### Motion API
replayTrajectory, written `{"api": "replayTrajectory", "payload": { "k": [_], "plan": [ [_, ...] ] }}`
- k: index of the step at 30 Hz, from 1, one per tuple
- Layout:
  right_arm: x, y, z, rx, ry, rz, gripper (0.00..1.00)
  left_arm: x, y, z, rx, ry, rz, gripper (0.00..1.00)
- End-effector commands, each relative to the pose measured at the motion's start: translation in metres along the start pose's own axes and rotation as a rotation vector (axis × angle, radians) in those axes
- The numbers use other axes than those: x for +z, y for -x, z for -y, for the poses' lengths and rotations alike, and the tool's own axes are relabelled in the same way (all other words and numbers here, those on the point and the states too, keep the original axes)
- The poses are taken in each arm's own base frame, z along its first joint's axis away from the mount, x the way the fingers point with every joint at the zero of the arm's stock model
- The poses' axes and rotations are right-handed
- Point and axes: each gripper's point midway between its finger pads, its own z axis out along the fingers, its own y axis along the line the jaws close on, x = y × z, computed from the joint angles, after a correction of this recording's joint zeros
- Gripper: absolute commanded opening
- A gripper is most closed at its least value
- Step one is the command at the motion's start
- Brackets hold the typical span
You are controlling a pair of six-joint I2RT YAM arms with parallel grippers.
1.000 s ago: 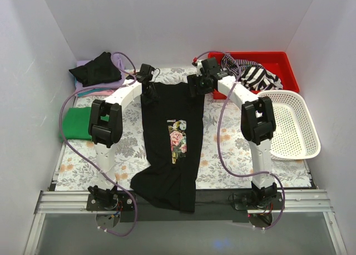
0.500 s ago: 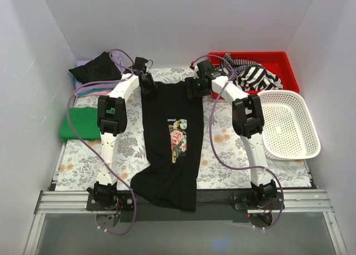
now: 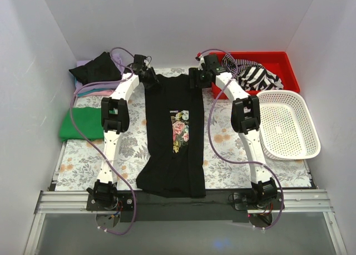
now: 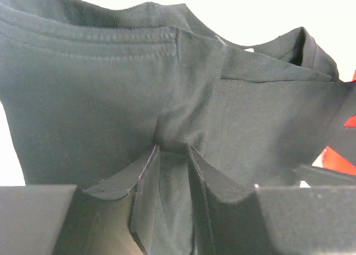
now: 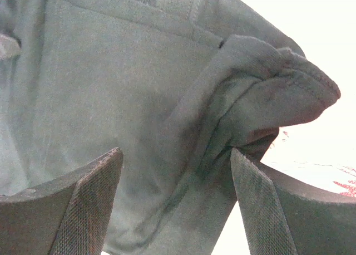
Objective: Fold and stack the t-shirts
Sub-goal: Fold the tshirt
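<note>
Black floral-print t-shirt [image 3: 167,155], soft jersey knit, lies lengthwise across the patterned table [image 3: 78,166] centre, double-stitched collar at 12 o'clock; left pincer [image 4: 173,150] is slightly open over a shoulder fold; right pincer [image 5: 175,155] stands spread astride a bunched, stitched hem.

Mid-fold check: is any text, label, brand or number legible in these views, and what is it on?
On the black t-shirt, above the floral chest print: one short line of white lettering, too small to read.
No other text shows in any view.

Bin [image 3: 276,60], basket [image 3: 290,127] on R (shirts [image 3: 95,71] L)
</note>
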Motion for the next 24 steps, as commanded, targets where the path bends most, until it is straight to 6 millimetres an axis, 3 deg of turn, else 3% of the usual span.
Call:
{"api": "replayTrajectory", "payload": {
  "k": [1,4,9,10,11,13,14,15,16,18,19,20,21,22,23,24],
  "plan": [
    [0.001,-0.008,0.049,0.081,-0.046,-0.018,0.85,-0.001,0.024,-0.043,0.013,0.094,0.069,0.27],
    [-0.001,0.002,0.057,0.088,-0.024,0.015,0.85,-0.004,0.038,-0.055,0.035,0.113,0.105,0.28],
    [-0.002,0.0,0.044,0.059,0.072,0.012,0.85,-0.004,0.05,-0.056,0.094,0.095,0.131,0.3],
    [-0.006,0.003,0.039,0.03,0.081,0.02,0.85,-0.017,0.058,-0.047,0.104,0.083,0.153,0.3],
    [-0.022,0.02,0.027,-0.01,0.101,0.062,0.85,-0.019,0.054,-0.045,0.1,0.073,0.151,0.3],
    [-0.033,0.018,0.014,-0.056,0.118,0.066,0.85,-0.031,0.054,-0.027,0.102,-0.003,0.161,0.31],
    [-0.058,0.042,-0.001,-0.1,0.127,0.136,0.85,-0.046,0.062,-0.012,0.124,-0.029,0.2,0.31],
    [-0.067,0.046,-0.008,-0.122,0.124,0.151,0.85,-0.055,0.069,-0.003,0.144,-0.035,0.225,0.31],
    [-0.087,0.056,-0.023,-0.162,0.127,0.18,0.85,-0.063,0.069,0.006,0.165,-0.051,0.219,0.32],
    [-0.106,0.057,-0.041,-0.191,0.148,0.193,0.84,-0.091,0.076,0.036,0.187,-0.108,0.222,0.32],
    [-0.122,0.052,-0.057,-0.209,0.161,0.191,0.84,-0.098,0.065,0.037,0.176,-0.094,0.179,0.3],
    [-0.13,0.048,-0.063,-0.22,0.156,0.189,0.84,-0.119,0.066,0.056,0.191,-0.103,0.2,0.3],
    [-0.148,0.05,-0.08,-0.239,0.169,0.209,0.84,-0.116,0.044,0.049,0.17,-0.079,0.136,0.29],
    [-0.144,0.027,-0.081,-0.229,0.178,0.16,0.84,-0.143,0.038,0.07,0.192,-0.112,0.153,0.28],
    [-0.147,0.019,-0.087,-0.235,0.185,0.147,0.84,-0.128,0.019,0.06,0.172,-0.089,0.104,0.28],
    [-0.148,0.007,-0.09,-0.23,0.184,0.123,0.84,-0.137,-0.009,0.053,0.151,-0.071,0.053,0.27]
  ]
}}
